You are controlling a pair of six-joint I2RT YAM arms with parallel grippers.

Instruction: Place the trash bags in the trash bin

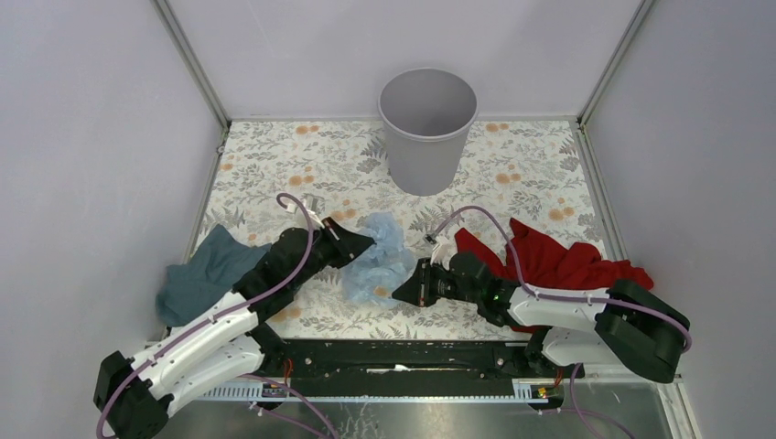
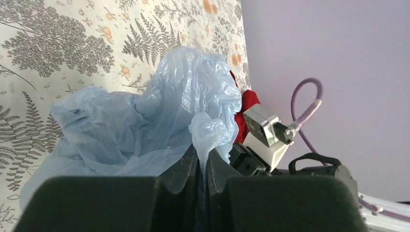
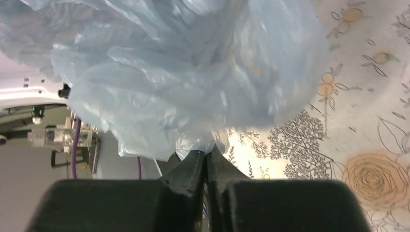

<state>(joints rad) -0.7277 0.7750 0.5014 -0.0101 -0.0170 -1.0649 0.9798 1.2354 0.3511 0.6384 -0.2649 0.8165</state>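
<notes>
Where left tool (image 2: 202, 157) and right tool (image 3: 205, 157) pinch, the glossy bag (image 1: 380, 256) crinkles.

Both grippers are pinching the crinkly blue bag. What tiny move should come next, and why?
Probably lift it straight up, both arms together. The left gripper and right gripper are each shut on a fold of the trash bag, which is held up above the table. The trash bin stands farther back, and its rim is well above the bag.
</notes>
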